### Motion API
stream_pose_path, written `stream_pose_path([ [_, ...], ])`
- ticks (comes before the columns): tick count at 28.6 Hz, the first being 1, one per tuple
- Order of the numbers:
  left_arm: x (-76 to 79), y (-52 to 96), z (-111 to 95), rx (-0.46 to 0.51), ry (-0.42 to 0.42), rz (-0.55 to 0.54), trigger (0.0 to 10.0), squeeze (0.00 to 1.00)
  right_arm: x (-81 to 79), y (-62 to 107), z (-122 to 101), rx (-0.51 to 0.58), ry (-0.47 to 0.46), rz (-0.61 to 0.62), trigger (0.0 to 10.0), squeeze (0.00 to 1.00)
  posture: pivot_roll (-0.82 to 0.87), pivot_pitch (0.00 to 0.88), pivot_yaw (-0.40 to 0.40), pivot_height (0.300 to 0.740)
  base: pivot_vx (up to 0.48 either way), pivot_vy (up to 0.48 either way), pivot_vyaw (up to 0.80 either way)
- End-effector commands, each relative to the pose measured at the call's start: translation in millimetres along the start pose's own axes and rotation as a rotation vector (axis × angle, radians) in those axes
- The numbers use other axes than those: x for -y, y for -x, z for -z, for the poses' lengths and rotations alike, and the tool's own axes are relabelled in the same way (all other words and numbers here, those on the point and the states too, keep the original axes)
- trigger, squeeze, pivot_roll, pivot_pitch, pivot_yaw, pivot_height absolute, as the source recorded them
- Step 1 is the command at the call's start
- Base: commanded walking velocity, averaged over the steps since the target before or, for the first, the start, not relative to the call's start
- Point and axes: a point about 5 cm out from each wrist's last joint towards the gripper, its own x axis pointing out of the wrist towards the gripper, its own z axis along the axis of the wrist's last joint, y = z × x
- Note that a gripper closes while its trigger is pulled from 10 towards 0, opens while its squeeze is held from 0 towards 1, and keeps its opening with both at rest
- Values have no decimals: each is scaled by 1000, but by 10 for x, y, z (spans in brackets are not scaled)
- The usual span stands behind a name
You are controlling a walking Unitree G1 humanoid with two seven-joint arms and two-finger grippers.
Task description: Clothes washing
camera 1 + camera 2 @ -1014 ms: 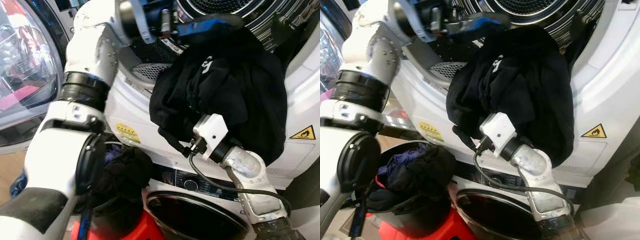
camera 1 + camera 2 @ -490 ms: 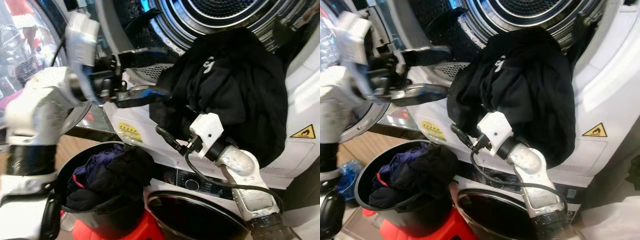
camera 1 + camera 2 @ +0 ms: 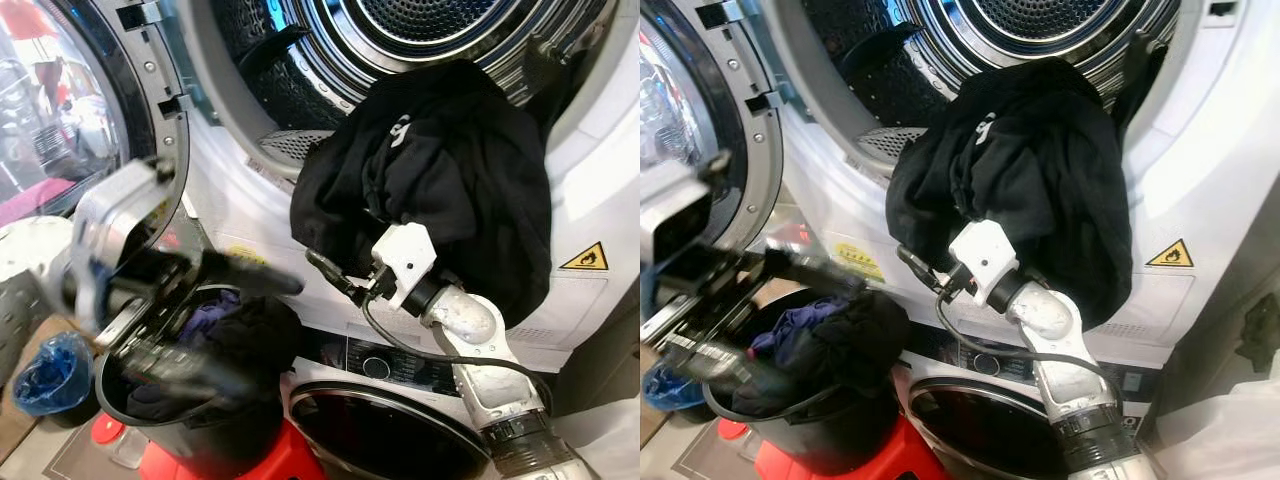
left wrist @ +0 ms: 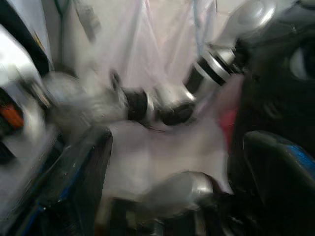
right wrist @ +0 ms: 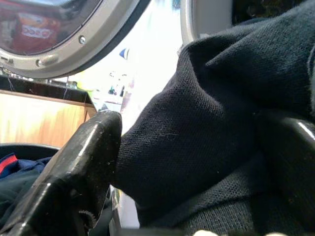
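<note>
- A bulky black knitted garment (image 3: 450,170) hangs in soft folds over the lower rim of the white upper machine's round, perforated steel drum (image 3: 1040,25).
- The right gripper (image 5: 197,162) has its smooth black fingers (image 5: 78,167) wide open around that cloth.
- The left gripper (image 3: 215,310), blurred, hovers with fingers spread over a round black plastic basket (image 3: 800,430) heaped with dark clothes (image 3: 245,335).

Head stereo pair looking down at the washer drum (image 3: 440,20) from close range, right wrist camera against the black garment (image 5: 206,123), left wrist camera blurred.
</note>
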Motion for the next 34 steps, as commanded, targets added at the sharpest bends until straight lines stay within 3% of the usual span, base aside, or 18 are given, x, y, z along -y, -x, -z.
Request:
stream_pose_path([
  [1,55,-2,264,-114,113,20,10000,0,10,-96,-77,31,27,-7,10000,0,35,0,165,740,0,0,0],
  [2,55,-2,264,-114,113,20,10000,0,10,-96,-77,31,27,-7,10000,0,35,0,165,740,0,0,0],
  [4,136,-4,587,-215,215,37,10000,0,17,-122,-68,32,28,-6,10000,0,35,0,163,740,0,0,0],
  [5,136,-4,587,-215,215,37,10000,0,17,-122,-68,32,28,-6,10000,0,35,0,163,740,0,0,0],
  [7,154,5,785,-322,251,31,10000,0,25,-141,-69,33,31,-4,10000,0,37,0,163,740,0,0,0],
  [9,137,19,934,-366,286,16,10000,0,34,-157,-77,37,34,-3,10000,0,40,0,162,740,0,0,0],
  [13,-66,-28,1684,-426,417,-110,10000,0,87,-261,-134,63,49,17,10000,0,30,0,159,740,0,0,0],
  [16,-230,-141,1992,-405,420,-236,10000,0,104,-294,-162,72,59,21,10000,0,25,0,156,740,0,0,0],
  [17,-406,-182,2250,-478,381,-391,10000,0,124,-310,-175,77,61,27,10000,0,25,0,152,740,0,0,0],
  [18,-450,-200,2324,-502,382,-431,10000,0,129,-313,-179,79,62,29,10000,0,25,0,152,740,0,0,0],
  [19,-515,-236,2369,-491,362,-481,10000,0,134,-318,-181,79,63,30,10000,0,19,0,146,740,0,0,0],
  [20,-655,-347,2407,-378,421,-602,10000,0,158,-333,-202,82,77,35,10000,0,9,0,144,740,0,0,0],
  [22,-730,-439,2437,-352,410,-655,10000,0,197,-364,-253,93,100,42,10000,0,-4,0,143,740,0,0,0],
  [25,-718,-601,2520,-409,365,-602,10000,0,309,-415,-404,128,168,65,10000,0,-6,0,135,740,0,0,0],
  [27,-703,-669,2539,-391,365,-580,10000,0,400,-442,-527,163,199,94,10000,0,-6,0,134,740,0,0,0],
  [31,-723,-711,2619,-371,373,-610,10000,0,573,-446,-787,257,247,138,10000,0,10,0,125,740,0,0,0],
  [34,-704,-710,2648,-380,370,-604,10000,0,607,-421,-883,309,234,123,10000,0,13,0,123,740,0,0,0],
])
